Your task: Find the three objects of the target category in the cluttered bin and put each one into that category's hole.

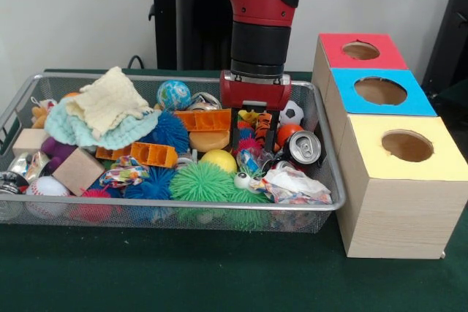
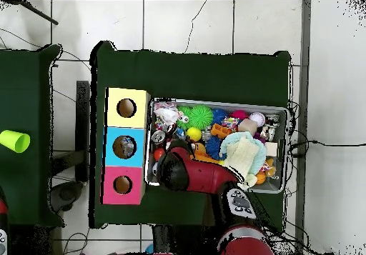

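Note:
A wire mesh bin (image 1: 183,207) holds mixed clutter. My gripper (image 1: 254,145) hangs low over its right part, fingers spread wide and dipped among the toys on either side of a tiger-striped toy (image 1: 262,125); it looks open, gripping nothing. Close by lie a soda can (image 1: 303,147), a soccer ball (image 1: 292,112), an orange ball (image 1: 287,134) and a yellow ball (image 1: 218,160). Right of the bin stand three boxes with round holes: red (image 1: 333,45), blue (image 1: 418,101), yellow (image 1: 398,180). From overhead the red arm (image 2: 193,175) hides the gripper above the bin (image 2: 287,152).
Further left in the bin: a green spiky ball (image 1: 201,182), a blue spiky ball (image 1: 172,133), a globe ball (image 1: 173,95), orange plastic pieces (image 1: 203,120), a cream cloth (image 1: 108,100), a wooden block (image 1: 78,171), a baseball (image 1: 47,186). A green cup (image 2: 14,141) lies on a side table.

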